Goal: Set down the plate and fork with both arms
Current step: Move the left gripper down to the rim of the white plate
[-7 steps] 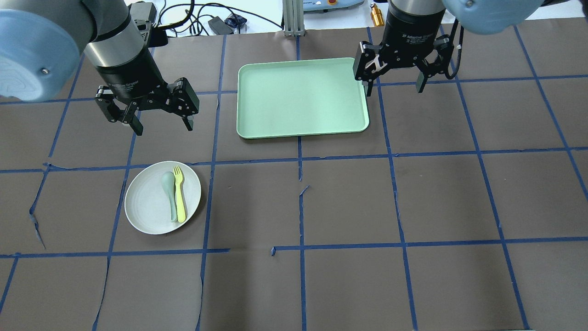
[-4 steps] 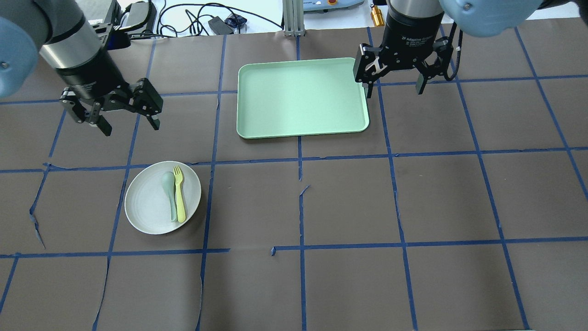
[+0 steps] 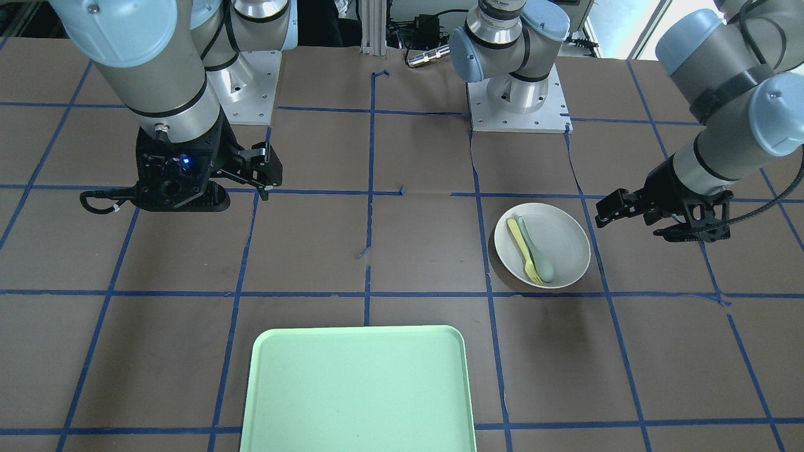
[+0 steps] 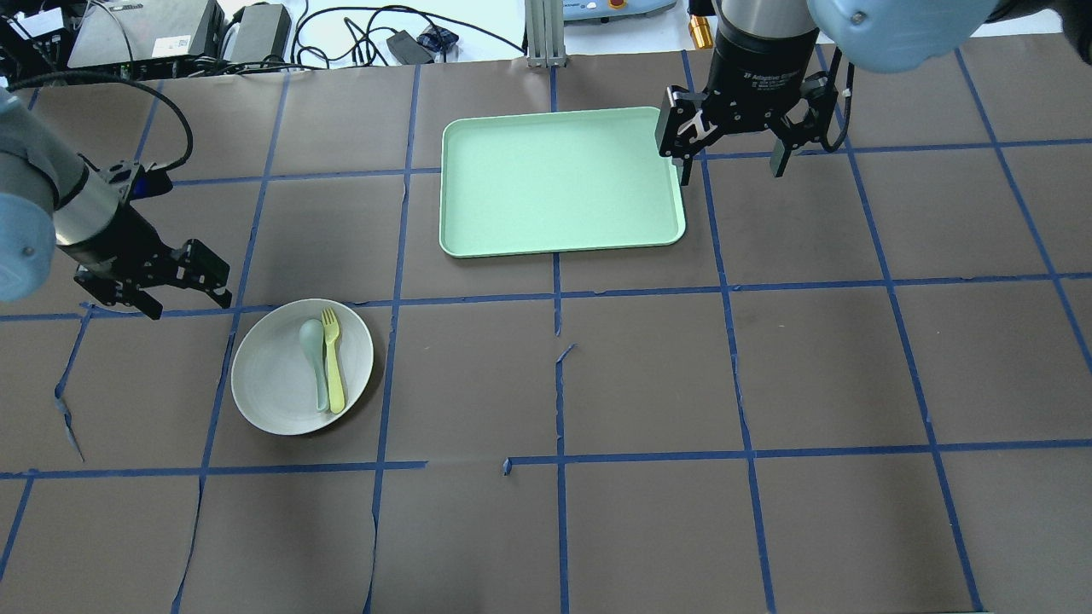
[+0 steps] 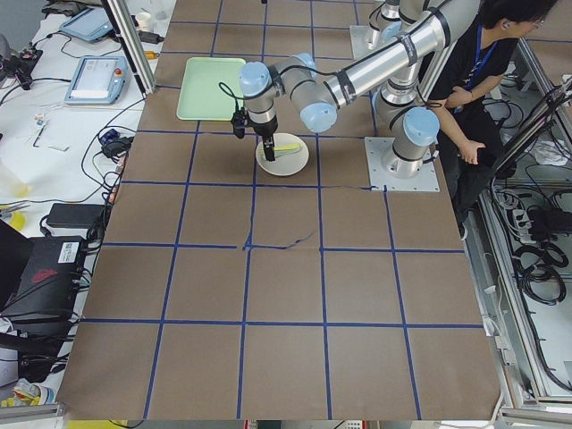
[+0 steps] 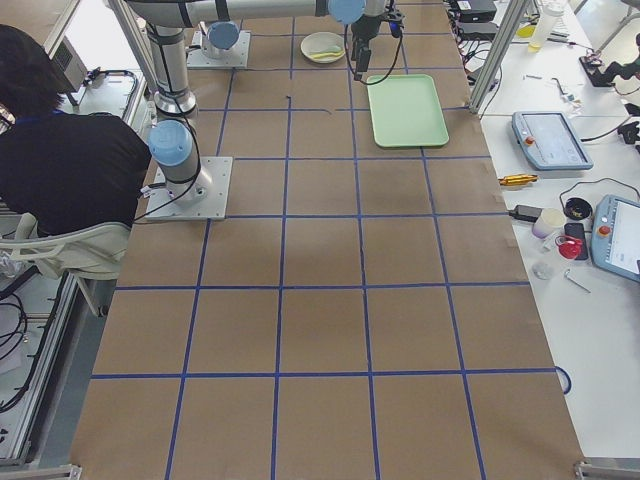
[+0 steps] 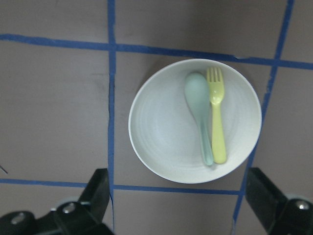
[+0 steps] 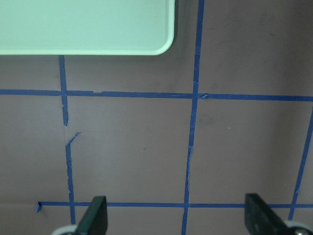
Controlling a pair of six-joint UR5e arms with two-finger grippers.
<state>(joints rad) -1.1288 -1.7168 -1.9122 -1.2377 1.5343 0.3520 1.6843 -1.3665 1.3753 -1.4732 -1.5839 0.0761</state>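
The white plate (image 4: 264, 384) lies on the table at the left, also in the front view (image 3: 565, 242) and the left wrist view (image 7: 161, 142). On it lie the pale-yellow fork (image 4: 333, 358) (image 7: 216, 117) and a grey-green spoon (image 4: 314, 358) side by side. My left gripper (image 4: 189, 305) is open and empty, just beyond the plate's far-left rim; in the left wrist view (image 7: 177, 196) its fingers frame the plate's edge. My right gripper (image 4: 731, 174) is open and empty, beside the tray's right edge.
A mint-green tray (image 4: 563, 179) lies empty at the far centre; its corner shows in the right wrist view (image 8: 83, 24). Brown paper with blue tape lines covers the table. Cables and boxes lie beyond the far edge. A person sits behind the robot.
My left arm has swung left and down, bringing its open gripper beside the plate's far-left rim. The right gripper, plate, fork and spoon have stayed put.
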